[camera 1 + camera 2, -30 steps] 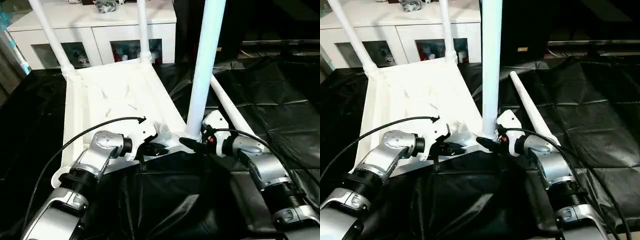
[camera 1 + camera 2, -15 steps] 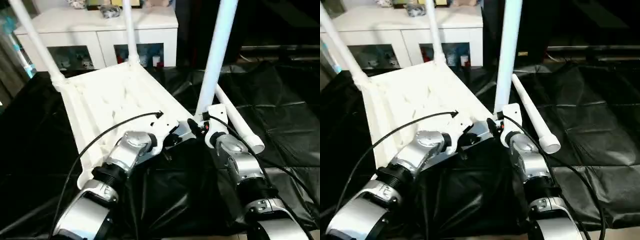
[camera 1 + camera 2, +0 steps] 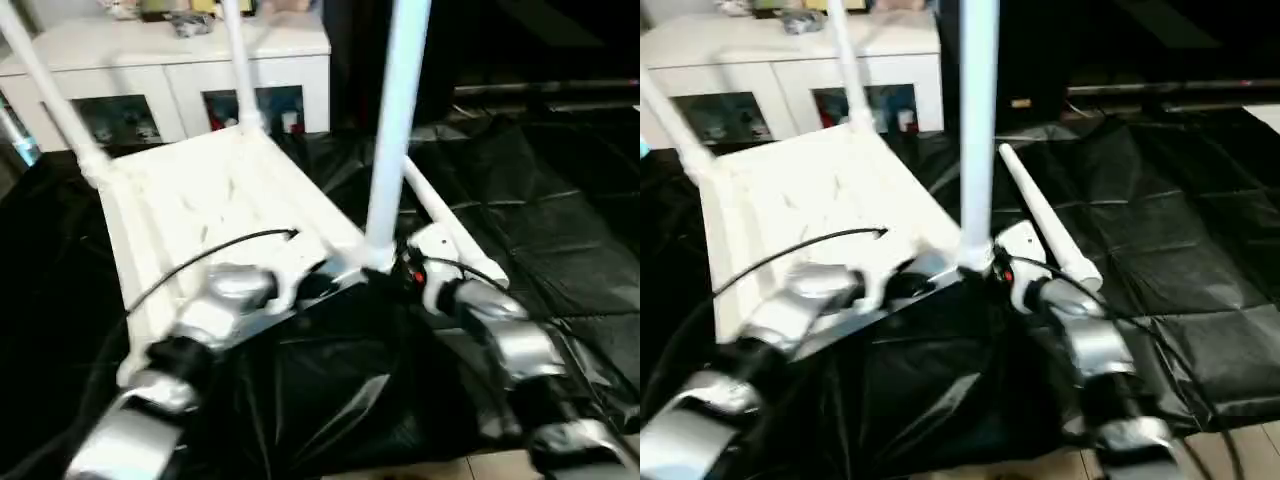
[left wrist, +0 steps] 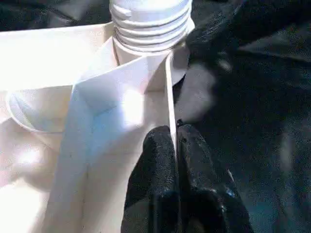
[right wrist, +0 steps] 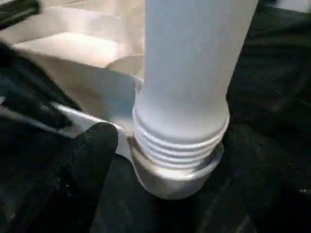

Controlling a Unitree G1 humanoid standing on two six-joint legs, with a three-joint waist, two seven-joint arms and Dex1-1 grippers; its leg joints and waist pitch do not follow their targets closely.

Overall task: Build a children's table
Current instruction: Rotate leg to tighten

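Children's table (image 3: 215,205) lies upside down on the black-draped surface (image 3: 540,200), its ribbed underside facing up, in front of a white cabinet (image 3: 170,80) with glass doors. At the far left corner one leg (image 3: 50,85) stands up out of its socket, and a second leg (image 3: 240,65) rises from the other far corner, beside the cabinet. Nearer, the left arm reaches across the table top's near edge, a black cable arching over it, and the left end effector (image 4: 175,141) has its two black fingers (image 4: 158,165) pressed together on the thin upright rim of the table top (image 4: 170,97), just short of the corner socket. In that near corner socket (image 5: 175,170) stands a third leg (image 3: 395,120), upright, its threaded end (image 5: 180,141) seated in the socket with the ridges still showing above the collar. The right end effector (image 3: 400,275) sits at the base of this leg; one black finger (image 5: 82,170) rests against the socket's side just beside the threads, and this end effector is about half open. Further right, the fourth leg (image 3: 1045,225) lies loose on the black cloth, running away from the robot beside the right arm's forearm (image 3: 510,340).
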